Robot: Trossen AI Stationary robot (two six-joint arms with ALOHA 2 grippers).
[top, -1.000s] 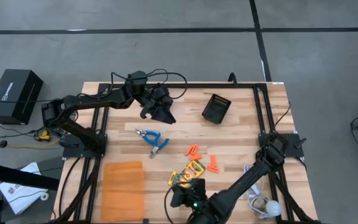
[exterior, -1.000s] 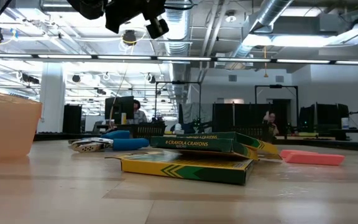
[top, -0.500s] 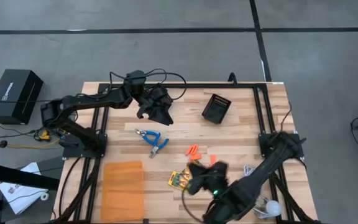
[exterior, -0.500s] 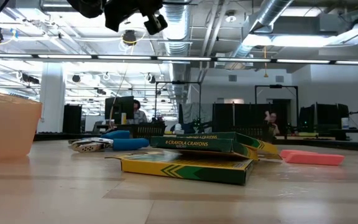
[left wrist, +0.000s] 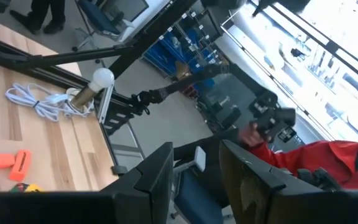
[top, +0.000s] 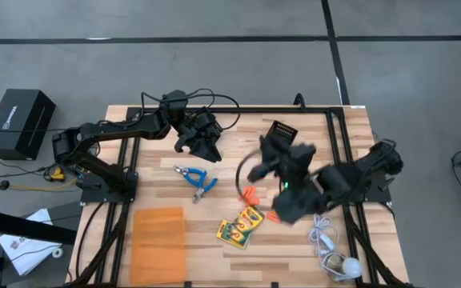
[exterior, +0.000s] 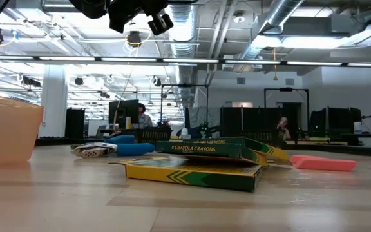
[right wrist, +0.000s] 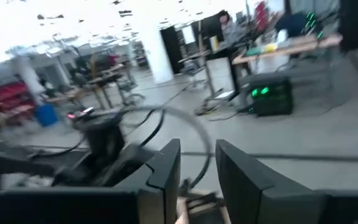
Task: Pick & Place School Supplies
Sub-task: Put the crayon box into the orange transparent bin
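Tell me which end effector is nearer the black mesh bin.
Right. The right end effector hangs blurred just in front of the black mesh bin. The left end effector is farther off to the bin's left, above the blue-handled tool.

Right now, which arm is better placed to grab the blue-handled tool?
Probably left. The left end effector hangs just behind the blue-handled tool, empty, fingers apart. The right end effector is raised mid-table near the black mesh bin, closer to the orange pieces and crayon boxes.
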